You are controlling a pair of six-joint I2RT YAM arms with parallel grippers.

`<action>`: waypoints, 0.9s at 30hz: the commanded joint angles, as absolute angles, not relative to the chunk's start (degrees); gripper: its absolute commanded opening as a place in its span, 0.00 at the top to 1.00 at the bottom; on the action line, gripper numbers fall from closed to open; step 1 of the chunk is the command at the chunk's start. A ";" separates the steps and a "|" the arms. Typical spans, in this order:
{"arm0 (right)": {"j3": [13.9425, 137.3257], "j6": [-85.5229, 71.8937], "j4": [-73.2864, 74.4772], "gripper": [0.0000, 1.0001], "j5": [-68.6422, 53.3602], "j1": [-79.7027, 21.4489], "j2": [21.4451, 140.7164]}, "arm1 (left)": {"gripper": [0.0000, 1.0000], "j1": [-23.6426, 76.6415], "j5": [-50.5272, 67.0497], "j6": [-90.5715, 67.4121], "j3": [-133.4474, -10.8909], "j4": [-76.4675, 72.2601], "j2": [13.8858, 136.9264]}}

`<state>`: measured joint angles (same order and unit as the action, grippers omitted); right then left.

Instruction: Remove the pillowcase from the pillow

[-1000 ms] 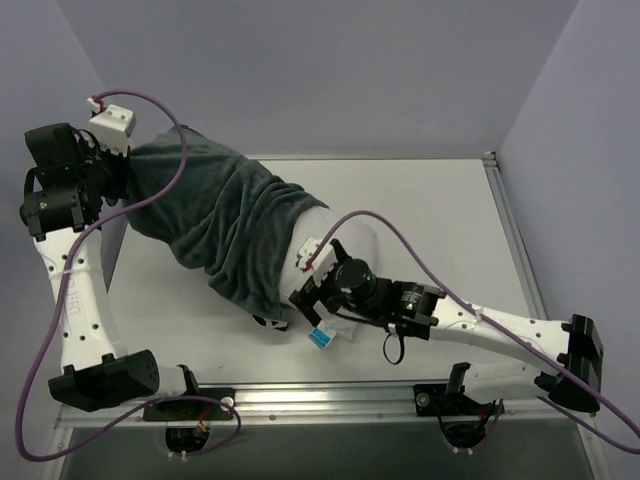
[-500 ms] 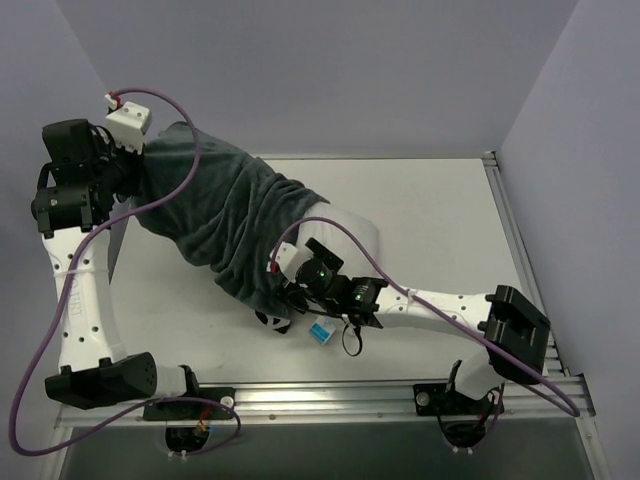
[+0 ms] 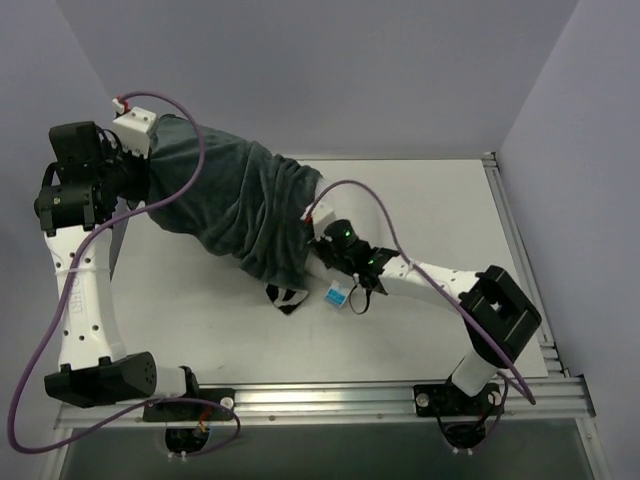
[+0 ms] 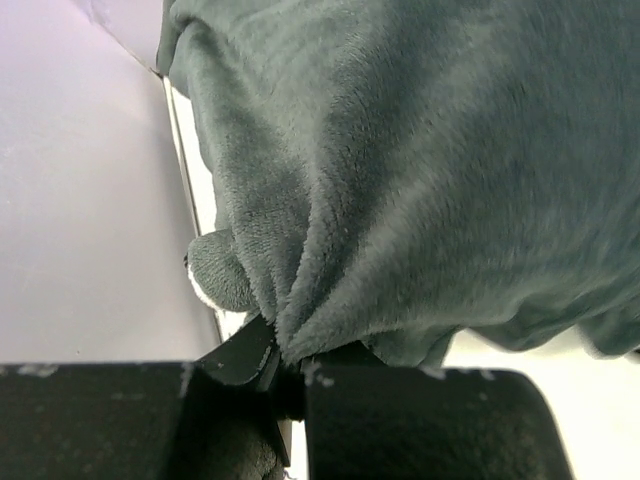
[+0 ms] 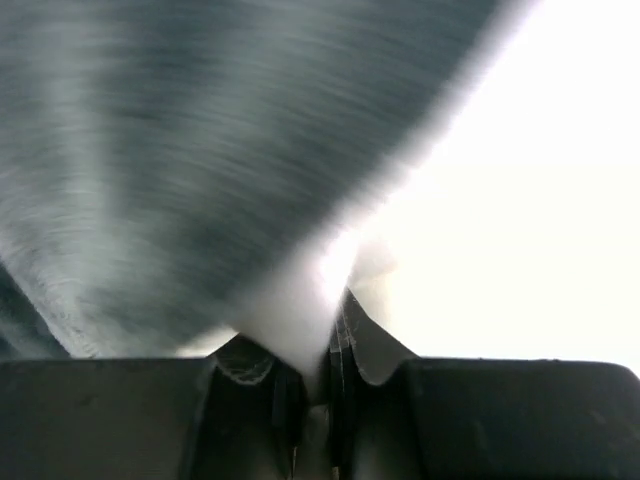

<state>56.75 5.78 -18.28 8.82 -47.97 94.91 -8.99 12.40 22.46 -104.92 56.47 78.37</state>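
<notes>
tag (image 3: 338, 295): blue-and-white, made out only in top view; lies on table (image 3: 440, 215) at the pillow's near end.
right gripper (image 5: 320, 385): pressed together on white pillow (image 5: 300, 315) fabric. The pinch is shown only by the right wrist view, which is blurred; from above it is hidden under the wrist.
pillow location: left-centre of table, mostly covered by dark grey pillowcase (image 3: 235, 215).
long axis: diagonal, near end toward table centre, far end toward far-left corner; readable only from top view.
left gripper (image 4: 288, 365): clamped on a pillowcase fold at the far-left end; the grip is shown close only in left wrist view.
</notes>
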 commanded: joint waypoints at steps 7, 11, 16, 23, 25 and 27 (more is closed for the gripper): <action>44.92 -12.21 -7.21 1.00 3.97 -5.57 78.59 | 0.98 -17.13 8.17 20.13 -119.96 50.09 80.32; 43.51 -12.56 -5.53 1.00 1.41 7.28 73.49 | 0.98 -21.35 8.52 18.55 -128.57 52.46 83.66; 44.73 -12.74 -4.13 1.00 1.49 12.46 73.74 | 0.98 -22.15 8.09 18.10 -136.14 54.93 86.66; 43.25 -13.27 -5.62 1.00 2.20 17.74 74.87 | 0.98 -30.48 -3.43 10.92 -160.79 53.70 97.01; 42.89 -13.45 -6.06 1.00 2.20 19.15 75.76 | 0.98 -33.56 -5.44 8.18 -168.31 49.00 97.39; 42.54 -13.80 -6.50 1.00 2.55 21.52 76.55 | 0.98 -35.06 -7.81 6.08 -158.11 41.53 93.19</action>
<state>44.36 -15.16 -9.74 -14.04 13.65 73.80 -27.70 13.06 8.73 -160.13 68.27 99.11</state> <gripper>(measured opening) 0.096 0.076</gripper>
